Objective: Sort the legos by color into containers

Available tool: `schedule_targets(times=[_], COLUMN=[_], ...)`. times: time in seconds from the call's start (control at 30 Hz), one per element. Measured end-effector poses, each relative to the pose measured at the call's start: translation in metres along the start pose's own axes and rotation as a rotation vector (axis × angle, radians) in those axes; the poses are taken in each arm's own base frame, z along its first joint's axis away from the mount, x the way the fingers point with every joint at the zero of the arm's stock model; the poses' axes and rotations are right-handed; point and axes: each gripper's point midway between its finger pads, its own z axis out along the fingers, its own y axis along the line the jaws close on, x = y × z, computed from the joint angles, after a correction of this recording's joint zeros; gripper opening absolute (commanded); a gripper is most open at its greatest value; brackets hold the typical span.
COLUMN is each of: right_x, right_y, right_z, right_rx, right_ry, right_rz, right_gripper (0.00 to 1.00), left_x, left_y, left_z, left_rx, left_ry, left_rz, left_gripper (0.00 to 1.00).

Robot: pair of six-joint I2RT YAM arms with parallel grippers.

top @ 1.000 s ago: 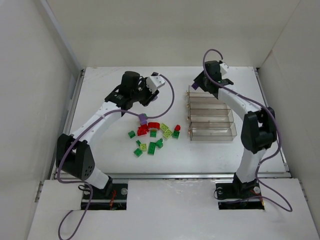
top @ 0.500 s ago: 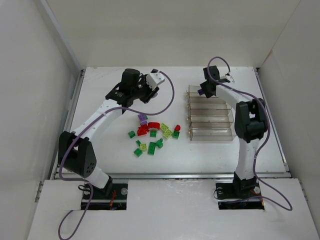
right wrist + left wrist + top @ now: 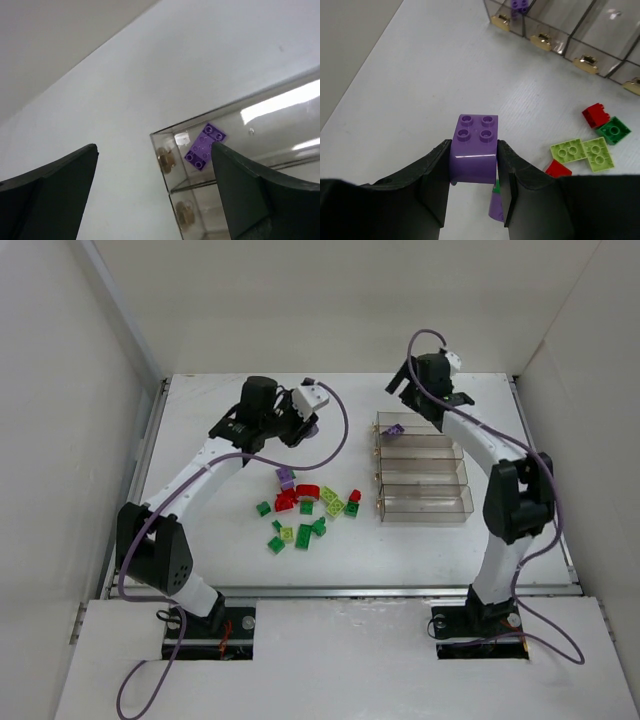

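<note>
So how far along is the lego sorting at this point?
Barely begun. Done: one purple brick lies in the far bin, right gripper open above it. In hand: left gripper pinches a second purple brick. Left: the loose bricks on the table, all colours; the other three bins look empty.

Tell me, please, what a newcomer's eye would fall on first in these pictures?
First, the small purple studded plastic brick clamped in the left gripper. Next, a flat purple brick lying alone in the farthest of the four joined clear plastic bins, close to the open right gripper. Between the arms lies a scatter of red, yellow-green and dark green bricks.
</note>
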Motion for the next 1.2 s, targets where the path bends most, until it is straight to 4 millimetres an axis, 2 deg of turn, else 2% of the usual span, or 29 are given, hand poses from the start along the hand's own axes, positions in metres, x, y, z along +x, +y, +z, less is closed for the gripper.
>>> schedule_targets(times=[0.1, 0.2, 0.3, 0.4, 0.47, 0.63, 0.73, 0.9, 1.1, 1.2], right_x=[-0.007, 0.006, 0.047, 0.094, 0.118, 0.140, 0.144, 0.144, 0.143, 0.144], right_y=[0.042, 0.074, 0.097, 0.110, 0.114, 0.124, 0.130, 0.139, 0.148, 0.148], right_z=[-0.048, -0.109, -0.163, -0.195, -0.203, -0.209, -0.208, -0.218, -0.231, -0.235], right_rx=[-0.290, -0.606, -0.904, -1.138, -1.223, -1.339, -1.373, -1.427, -1.486, -1.503], right_ry=[0.018, -0.003, -0.043, -0.051, -0.030, -0.027, -0.032, -0.049, -0.055, -0.044], right_rz=[-0.277, -0.629, -0.947, -1.143, -1.196, -1.251, -1.260, -1.261, -1.241, -1.226], right_gripper=[1.00, 1.00, 1.00, 1.00, 1.00, 0.93, 0.90, 0.72, 0.59, 0.41], left_x=[-0.007, -0.017, -0.029, -0.046, -0.055, -0.060, -0.059, -0.057, -0.056, -0.056], left_y=[-0.004, -0.006, -0.013, -0.026, -0.035, -0.056, -0.063, -0.065, -0.063, -0.062], left_z=[-0.005, -0.017, -0.032, -0.045, -0.051, -0.057, -0.058, -0.058, -0.057, -0.056], left_rx=[0.083, 0.190, 0.308, 0.418, 0.472, 0.560, 0.583, 0.587, 0.579, 0.571], left_ry=[-0.048, -0.131, -0.222, -0.309, -0.352, -0.389, -0.389, -0.388, -0.387, -0.384], left_rz=[-0.009, 0.006, 0.038, 0.073, 0.099, 0.142, 0.152, 0.167, 0.182, 0.188], left_gripper=[0.00, 0.00, 0.00, 0.00, 0.00, 0.00, 0.00, 0.00, 0.00, 0.00])
